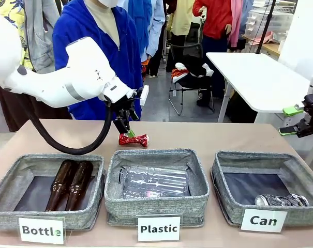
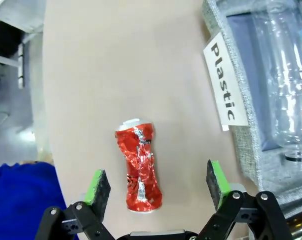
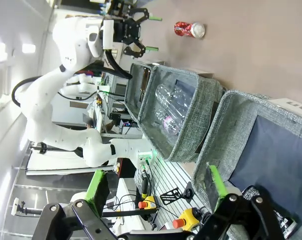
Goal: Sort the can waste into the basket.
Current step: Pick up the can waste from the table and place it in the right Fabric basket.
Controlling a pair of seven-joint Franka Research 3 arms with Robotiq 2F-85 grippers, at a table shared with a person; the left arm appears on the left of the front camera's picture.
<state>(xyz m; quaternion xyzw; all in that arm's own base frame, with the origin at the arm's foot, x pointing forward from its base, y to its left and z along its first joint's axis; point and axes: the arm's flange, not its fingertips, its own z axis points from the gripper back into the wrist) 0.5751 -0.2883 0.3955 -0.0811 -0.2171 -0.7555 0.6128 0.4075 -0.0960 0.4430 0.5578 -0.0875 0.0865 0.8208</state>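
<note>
Front view — red can (image 1: pixel 134 139) on table (image 1: pixel 213 135), clothes (image 1: pixel 218 18) behind.

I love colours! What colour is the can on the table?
Shiny red can, best in the left wrist view.

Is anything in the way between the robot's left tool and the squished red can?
No, nothing visible is. The left tool hangs open just above the crushed red can, and only bare table lies around the can.

Silver can (image 1: pixel 280 200) partly behind wall of basket (image 1: pixel 229 208); right tool (image 1: pixel 289 121) partly past picture edge.
</note>
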